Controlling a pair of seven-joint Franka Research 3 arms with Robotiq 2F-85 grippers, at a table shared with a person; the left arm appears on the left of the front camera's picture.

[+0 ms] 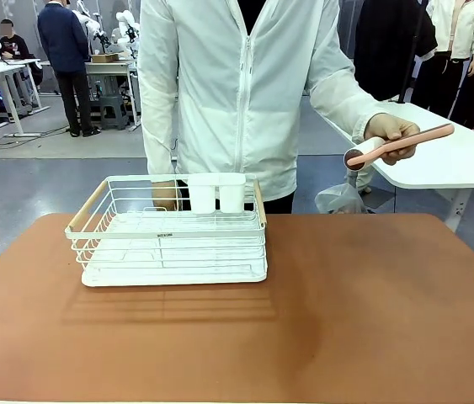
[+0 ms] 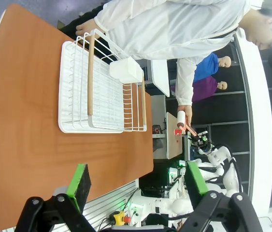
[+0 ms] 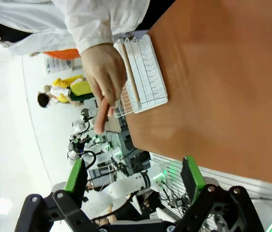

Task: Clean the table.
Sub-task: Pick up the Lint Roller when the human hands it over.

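Observation:
The reddish-brown table (image 1: 371,320) carries a white wire rack (image 1: 169,244) at its far left. A person in a white jacket stands at the far side and holds a pink-handled lint roller (image 1: 405,143) in one hand (image 1: 386,130), raised off the table's far right corner. The other hand (image 1: 165,195) rests behind the rack. My left gripper (image 2: 138,180) is open and holds nothing, hanging off the table (image 2: 29,121) well short of the rack (image 2: 102,92). My right gripper (image 3: 133,175) is open too, off the table (image 3: 222,82), with the hand (image 3: 104,72) and roller (image 3: 102,118) far ahead.
A white two-part holder (image 1: 216,192) hangs on the rack's far rim. A white-topped table (image 1: 455,160) stands behind on the right, with a clear plastic bag (image 1: 342,200) beside it. Other people stand farther back.

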